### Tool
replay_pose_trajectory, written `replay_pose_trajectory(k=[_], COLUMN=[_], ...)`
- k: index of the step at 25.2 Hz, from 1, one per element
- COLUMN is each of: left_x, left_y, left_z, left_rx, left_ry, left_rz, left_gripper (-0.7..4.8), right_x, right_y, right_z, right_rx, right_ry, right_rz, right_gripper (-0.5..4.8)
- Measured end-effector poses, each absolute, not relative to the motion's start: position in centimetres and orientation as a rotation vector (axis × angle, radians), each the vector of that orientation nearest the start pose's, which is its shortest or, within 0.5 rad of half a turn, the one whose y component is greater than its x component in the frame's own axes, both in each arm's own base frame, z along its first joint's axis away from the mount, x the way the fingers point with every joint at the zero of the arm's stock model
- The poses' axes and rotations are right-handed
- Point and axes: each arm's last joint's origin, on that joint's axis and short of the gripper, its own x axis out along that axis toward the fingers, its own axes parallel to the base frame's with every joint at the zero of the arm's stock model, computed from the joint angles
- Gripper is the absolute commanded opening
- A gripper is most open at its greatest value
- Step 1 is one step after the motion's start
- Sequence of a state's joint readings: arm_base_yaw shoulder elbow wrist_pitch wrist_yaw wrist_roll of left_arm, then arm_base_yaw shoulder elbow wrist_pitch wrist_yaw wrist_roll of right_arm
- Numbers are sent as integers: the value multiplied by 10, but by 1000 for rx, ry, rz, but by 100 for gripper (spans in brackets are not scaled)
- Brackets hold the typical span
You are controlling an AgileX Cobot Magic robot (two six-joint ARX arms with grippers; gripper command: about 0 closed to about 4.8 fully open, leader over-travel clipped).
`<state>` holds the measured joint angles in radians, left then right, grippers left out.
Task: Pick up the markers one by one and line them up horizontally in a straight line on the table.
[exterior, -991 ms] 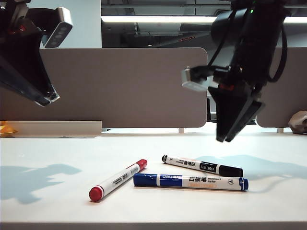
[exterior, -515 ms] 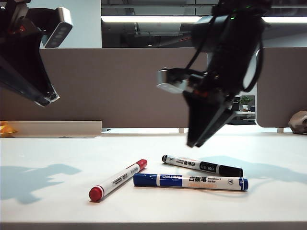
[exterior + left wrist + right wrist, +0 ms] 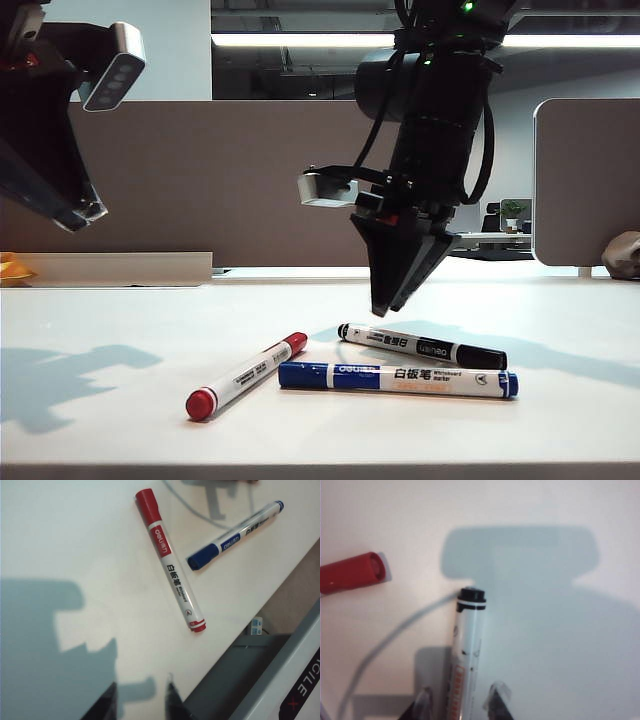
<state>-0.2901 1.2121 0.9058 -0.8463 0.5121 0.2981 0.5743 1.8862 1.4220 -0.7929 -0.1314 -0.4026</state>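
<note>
three markers lie loose on the off-white desk [image 3: 110,330]. the black marker [image 3: 420,345] sits farthest back, slanting a little, its capped end to the right in the exterior view. just in front of it the blue marker [image 3: 398,379] lies almost level, close alongside the black one; whether the two touch i cannot tell. the red marker [image 3: 245,376] lies to their left at a steeper diagonal, its tail end toward the front of the desk and its red cap close by the blue cap.

the right end effector [image 3: 388,305] hangs point-down just above the left end of the black marker, not touching it in the exterior view. its own camera shows the black marker [image 3: 466,655] running between the two fingers [image 3: 499,692], which stand parted on either side of the barrel with a gap showing, so it is released and grasping nothing. the capped end of the red marker [image 3: 351,573] shows off to one side there.

the left end effector [image 3: 78,215] is held high over the left side of the desk, well apart from all three markers. its camera looks down on the red marker [image 3: 171,560] and the blue one [image 3: 235,535], and its dark fingertips [image 3: 172,700] stand apart with nothing between them.

behind the desk stand grey-brown partition panels [image 3: 260,180].
</note>
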Motion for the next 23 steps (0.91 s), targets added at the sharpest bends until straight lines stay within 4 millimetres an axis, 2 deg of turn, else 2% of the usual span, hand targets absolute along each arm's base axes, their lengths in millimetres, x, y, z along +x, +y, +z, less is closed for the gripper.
replay_pose_trajectory(k=[18,20,23], left_x=[203,203,203], left_y=[-75,-75,-75], left_z=[249,249,249], left_rx=[118,118,119], left_ry=[1060,1062,1062], left_rz=[-875,-876,-876], left_gripper=[124,123,123], right_x=[316,317,318], right_y=[210,210,211], right_z=[182,181,181], right_rx=[-612,-610,-610], right_ry=[1231,1231,1228], right_rz=[881,880,879], right_gripper=[145,91,70])
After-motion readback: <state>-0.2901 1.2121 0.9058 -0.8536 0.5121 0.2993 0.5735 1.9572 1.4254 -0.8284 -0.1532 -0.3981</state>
